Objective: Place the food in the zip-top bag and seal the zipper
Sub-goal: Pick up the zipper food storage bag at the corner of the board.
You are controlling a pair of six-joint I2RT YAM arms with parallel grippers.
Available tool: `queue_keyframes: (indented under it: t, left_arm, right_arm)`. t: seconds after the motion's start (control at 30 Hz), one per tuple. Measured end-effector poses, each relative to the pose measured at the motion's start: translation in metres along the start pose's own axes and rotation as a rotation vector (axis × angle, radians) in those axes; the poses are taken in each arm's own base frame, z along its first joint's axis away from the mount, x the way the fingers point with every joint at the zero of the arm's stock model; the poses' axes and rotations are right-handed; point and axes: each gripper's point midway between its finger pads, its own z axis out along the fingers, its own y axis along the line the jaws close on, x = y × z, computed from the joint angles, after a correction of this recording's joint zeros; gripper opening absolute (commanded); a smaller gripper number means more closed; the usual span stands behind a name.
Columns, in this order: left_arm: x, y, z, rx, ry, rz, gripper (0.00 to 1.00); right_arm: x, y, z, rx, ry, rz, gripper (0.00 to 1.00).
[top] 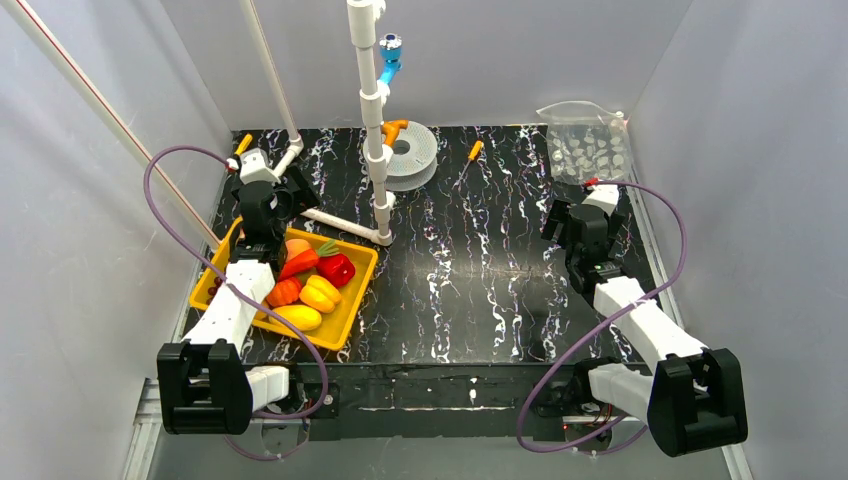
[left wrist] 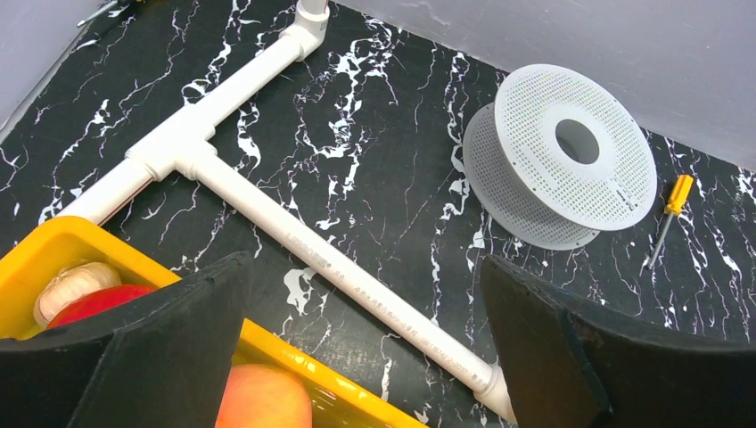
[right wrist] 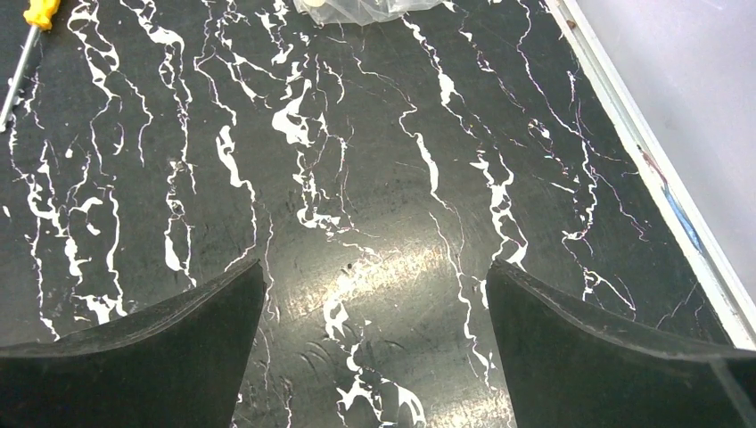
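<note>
Yellow tray [top: 358, 295] holds the food [top: 310, 285] beneath my left pincer [left wrist: 365, 294], the zip-top bag [top: 588, 145] lies far-right beyond my right pincer [right wrist: 374, 303], both spread empty; I judge grasping the bag comes next.

Black white-veined tabletop [top: 480, 290] between plain grey walls [top: 500, 60], soft glare near its middle.

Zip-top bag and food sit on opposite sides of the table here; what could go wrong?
1. The zip-top bag is slumped in the far right corner, untouched by the open right gripper; unheld, its mouth may collapse when food is pushed in.
2. The food is crowded in the yellow tray by the open left gripper; a grasp may nudge neighbours out.
3. Carrying across, the arm could clip the white pipe stand.
</note>
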Motion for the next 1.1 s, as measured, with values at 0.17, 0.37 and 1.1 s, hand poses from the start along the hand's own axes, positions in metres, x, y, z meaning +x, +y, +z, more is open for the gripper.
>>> queue_keyframes:
  t: [0.17,0.37,1.1]
  left_arm:
    - [-0.001,-0.002,-0.001,0.003,0.012,-0.012,1.00]
    - [-0.017,-0.004,0.005,-0.036,0.036,-0.037,0.99]
    - [-0.037,-0.031,-0.025,0.112,0.054,-0.029,0.99]
  right_arm:
    - [-0.003,0.001,-0.002,-0.005,-0.010,0.015,1.00]
    - [-0.017,0.005,-0.004,-0.008,-0.012,0.047,1.00]
    - [-0.072,0.032,0.114,0.033,0.161,0.076,1.00]
